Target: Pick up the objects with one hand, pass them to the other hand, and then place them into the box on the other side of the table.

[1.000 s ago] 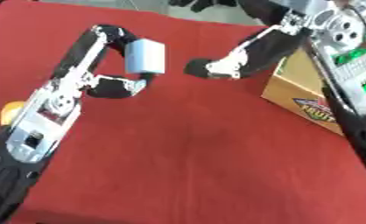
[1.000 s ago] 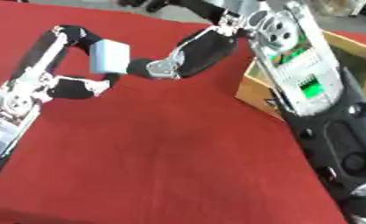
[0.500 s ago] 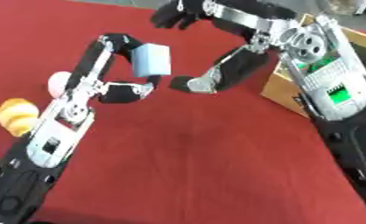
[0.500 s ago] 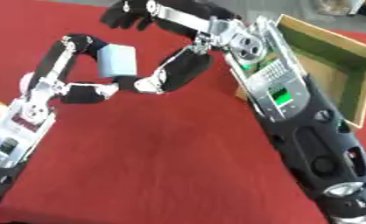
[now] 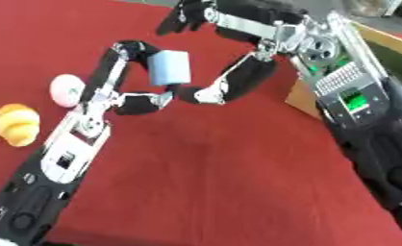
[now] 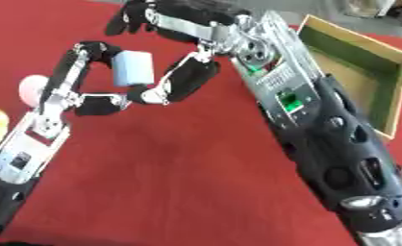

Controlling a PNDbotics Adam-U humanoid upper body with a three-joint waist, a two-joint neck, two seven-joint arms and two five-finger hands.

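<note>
You have no readable text, label, brand, number or sign in either view. The green-lit panel (image 5: 353, 100) on the right forearm shows only a glow, with no characters you can make out. The light blue block (image 5: 170, 67), the open box (image 6: 362, 67) and the red surface (image 5: 213, 182) carry no visible lettering.

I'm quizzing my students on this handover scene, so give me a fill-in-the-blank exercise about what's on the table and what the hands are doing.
1. The light blue block is held by the robot's ____ hand.
2. The tablecloth is ____ in colour.
3. The pink ball lies just beyond the ____ object on the cloth.
4. The box stands on the robot's ____ side.

Missing words: left; red; yellow; right
</note>
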